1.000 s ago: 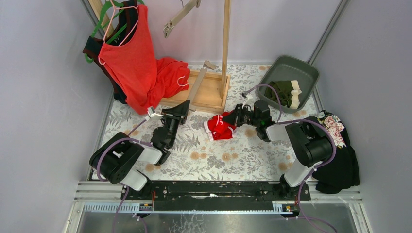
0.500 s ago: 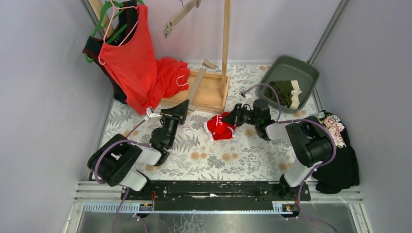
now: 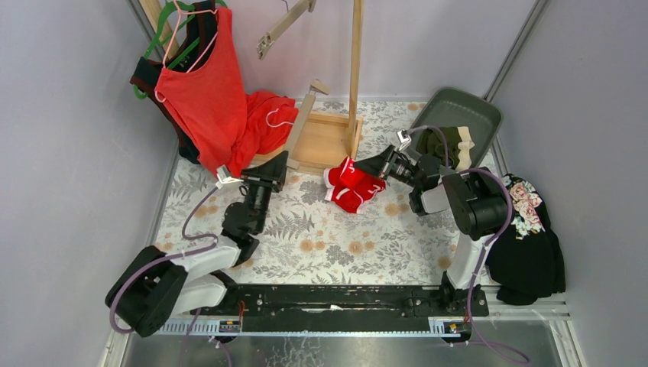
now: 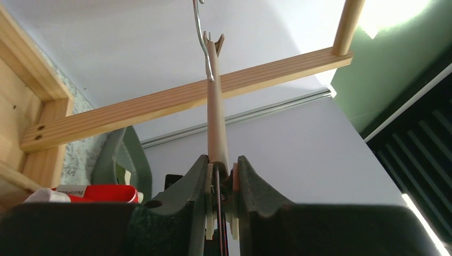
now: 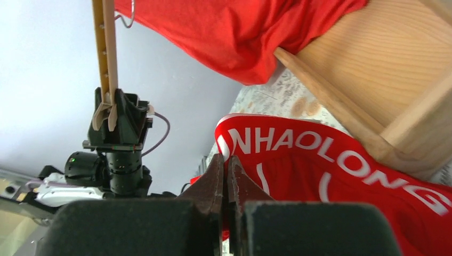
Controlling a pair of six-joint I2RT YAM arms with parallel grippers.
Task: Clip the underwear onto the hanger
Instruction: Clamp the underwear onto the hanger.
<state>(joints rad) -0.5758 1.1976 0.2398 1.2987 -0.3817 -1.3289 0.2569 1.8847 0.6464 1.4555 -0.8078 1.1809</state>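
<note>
Red briefs (image 5: 330, 176) pinched between right pincer (image 5: 226, 160) tips.

We see pale grey walls (image 3: 69, 153) on 3 sides, metal strip (image 3: 520, 46) in back-right corner. Desk (image 3: 344, 245) w/ leaf-and-flower print cover; wooden stand (image 3: 355, 69) at its back, post upright. Aluminium rails (image 3: 153, 294) along near edge. Bright light patch (image 4: 394, 13) top right in left wrist view

Layout
Briefs (image 3: 353, 186) are found just before the stand (image 3: 325, 141), the hanger (image 3: 300, 122) to their left; another pair (image 3: 447, 145) is kept in the bin (image 3: 477, 115), far right.
</note>
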